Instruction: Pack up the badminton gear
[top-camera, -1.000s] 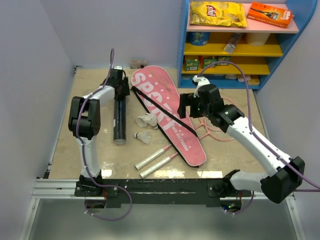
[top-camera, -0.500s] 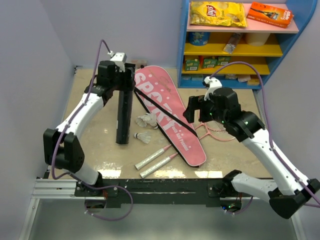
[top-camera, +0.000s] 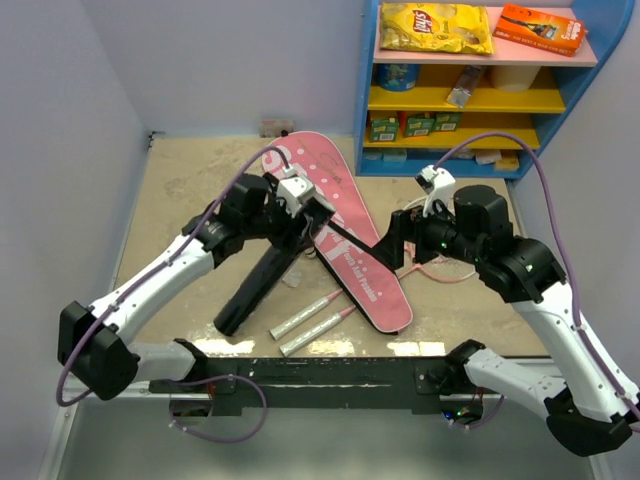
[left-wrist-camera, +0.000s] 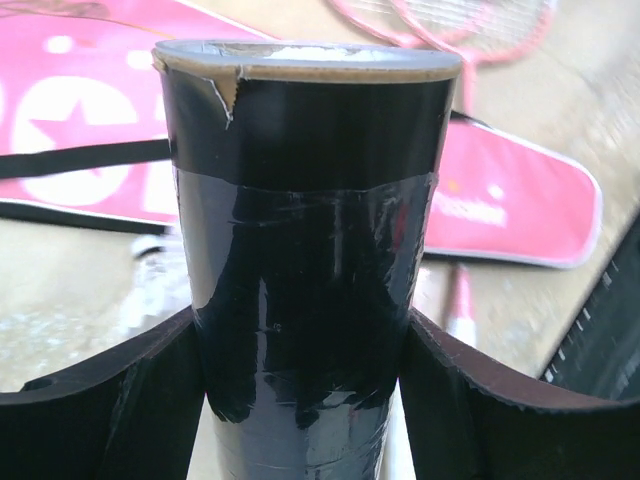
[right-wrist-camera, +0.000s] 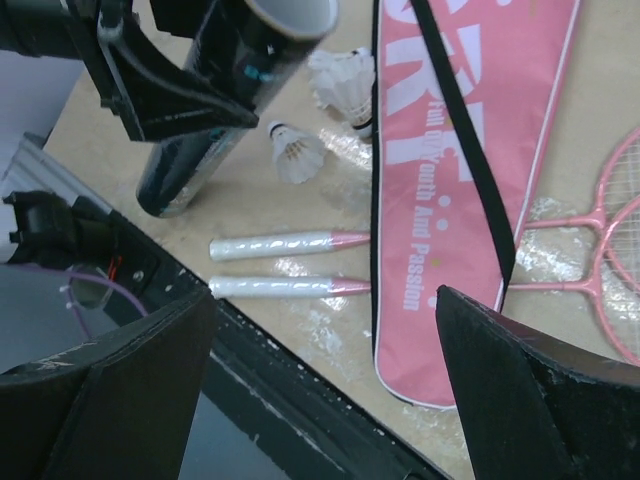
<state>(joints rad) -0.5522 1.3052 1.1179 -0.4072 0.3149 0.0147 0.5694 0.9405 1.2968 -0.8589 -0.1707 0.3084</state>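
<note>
The long black tube (top-camera: 262, 285) now leans at a slant. Its bottom end is on the table (top-camera: 180, 190) near the front edge, and its open mouth is raised toward the middle. A second ago it lay flat on the left side of the table. Its mouth end was then lifted a little, and has since swung inward. This looks like setting the mouth up to take in the shuttlecocks, though none has gone in yet.

The left gripper (top-camera: 292, 232) clamps the tube just below its rim. The left wrist view shows one finger pressed against each side of the tube (left-wrist-camera: 310, 250).

Two white feather shuttlecocks (right-wrist-camera: 297, 155) lie loose on the table just beside the tube's raised end. They touch no finger.

The pink racket bag (top-camera: 350, 250), lettered SPORT, lies flat beyond them. The two pink-framed rackets (right-wrist-camera: 280, 245) run under it, handles out on the near side.

The right gripper (top-camera: 398, 238) hangs above the bag, fingers spread wide and holding nothing.
</note>
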